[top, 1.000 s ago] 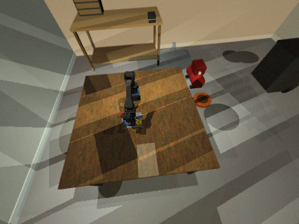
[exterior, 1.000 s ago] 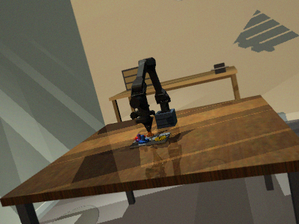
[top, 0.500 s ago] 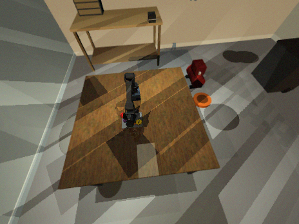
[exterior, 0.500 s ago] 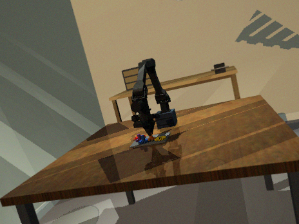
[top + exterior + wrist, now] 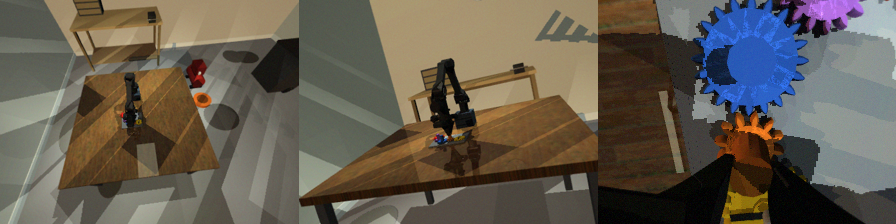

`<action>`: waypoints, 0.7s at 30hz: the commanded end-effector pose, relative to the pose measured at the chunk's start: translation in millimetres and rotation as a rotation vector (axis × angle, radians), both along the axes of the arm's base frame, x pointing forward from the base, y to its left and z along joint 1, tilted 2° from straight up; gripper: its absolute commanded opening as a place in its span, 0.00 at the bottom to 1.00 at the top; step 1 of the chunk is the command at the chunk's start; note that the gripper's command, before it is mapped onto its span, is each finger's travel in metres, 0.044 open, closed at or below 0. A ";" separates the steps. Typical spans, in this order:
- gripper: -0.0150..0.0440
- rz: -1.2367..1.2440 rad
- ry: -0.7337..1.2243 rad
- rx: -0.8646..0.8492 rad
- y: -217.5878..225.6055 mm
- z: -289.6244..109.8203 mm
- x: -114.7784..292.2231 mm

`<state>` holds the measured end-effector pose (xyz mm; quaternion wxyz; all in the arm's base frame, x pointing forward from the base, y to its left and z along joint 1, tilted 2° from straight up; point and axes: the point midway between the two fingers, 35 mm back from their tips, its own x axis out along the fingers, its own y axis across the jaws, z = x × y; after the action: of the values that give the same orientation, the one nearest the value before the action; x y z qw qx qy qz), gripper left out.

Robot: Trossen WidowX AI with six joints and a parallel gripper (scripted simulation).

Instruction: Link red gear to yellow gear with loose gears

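My gripper (image 5: 448,135) (image 5: 750,166) is shut on the orange gear (image 5: 450,139) (image 5: 748,137) by its knob, low over the grey board (image 5: 435,145) (image 5: 843,115). The orange gear's teeth reach the edge of the blue gear (image 5: 441,140) (image 5: 753,60) in the wrist view; whether it sits flat is hidden. The purple gear (image 5: 437,136) (image 5: 825,7) is beside the blue one, their teeth close together. The red gear (image 5: 122,114) is at the board's left. The yellow gear (image 5: 138,122) (image 5: 459,138) is on the orange gear's other side, partly hidden by the fingers in the wrist view.
The board lies on the wooden table (image 5: 103,151) (image 5: 395,167), in front of the arm's base (image 5: 466,118). A pale patch (image 5: 147,159) shows near the table's front edge. A shelf table (image 5: 116,19) stands behind.
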<state>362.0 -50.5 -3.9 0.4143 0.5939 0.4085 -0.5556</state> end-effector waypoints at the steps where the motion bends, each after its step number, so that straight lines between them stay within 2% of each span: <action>1: 0.25 0.100 -0.003 -0.004 0.6 -1.2 -0.4; 10: 0.25 0.317 -0.008 -0.015 -0.4 -3.4 -0.5; 19: 0.25 0.197 -0.005 -0.009 0.5 -5.5 0.2; 21: 0.34 0.186 -0.005 -0.008 0.4 -5.1 0.1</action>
<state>362.0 -50.3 -8.6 0.4769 0.5446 0.4681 -0.5069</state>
